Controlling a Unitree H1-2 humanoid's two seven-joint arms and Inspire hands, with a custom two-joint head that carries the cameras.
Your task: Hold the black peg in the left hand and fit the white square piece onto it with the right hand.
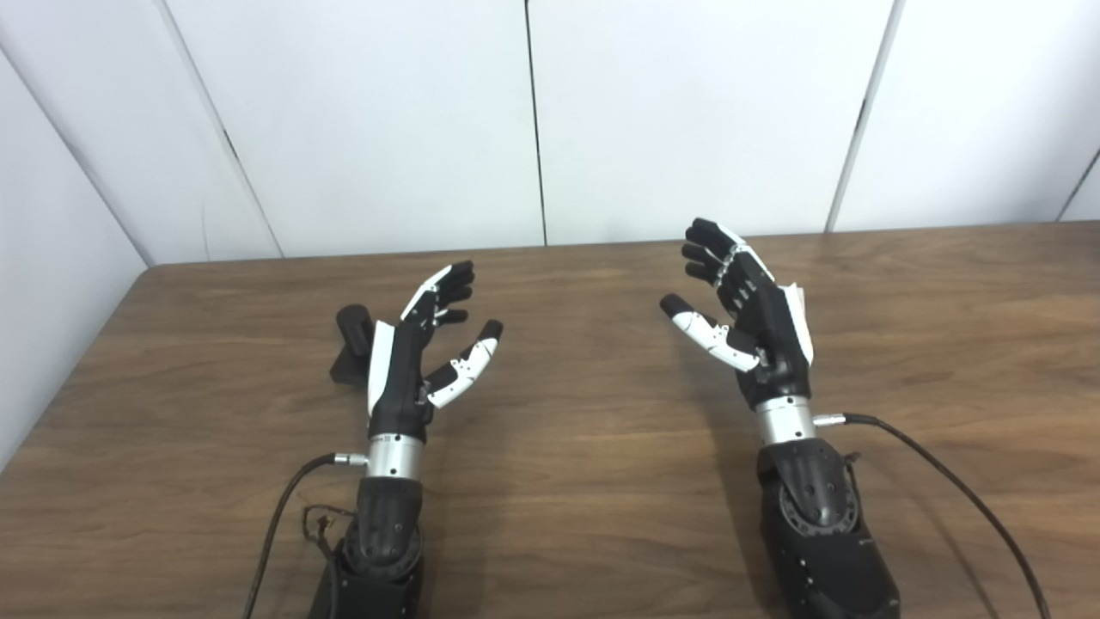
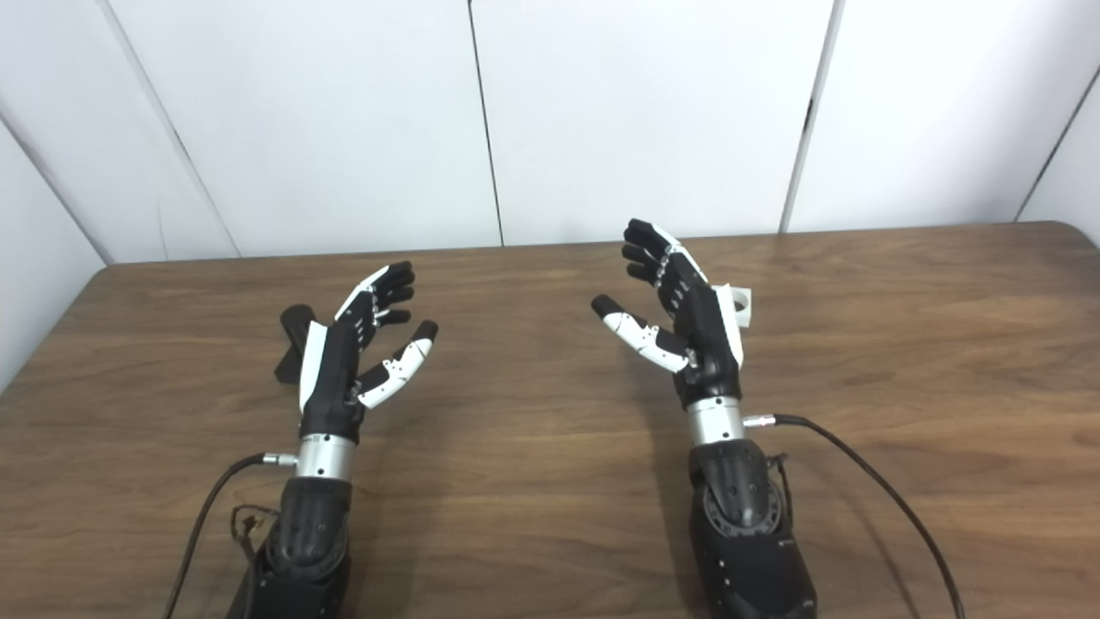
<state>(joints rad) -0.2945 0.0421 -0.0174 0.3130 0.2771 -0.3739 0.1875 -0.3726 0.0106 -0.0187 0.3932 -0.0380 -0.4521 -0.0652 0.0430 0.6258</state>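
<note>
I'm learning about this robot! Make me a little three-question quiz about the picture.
1. True or false: the left hand already holds the black peg.
2. Which hand is the white square piece partly hidden behind: (a) the left hand, (b) the right hand?
3. Fill in: both hands have their fingers ____.

Key: 1 false, the peg sits on the table behind that hand; 2 b; 3 apart.
</note>
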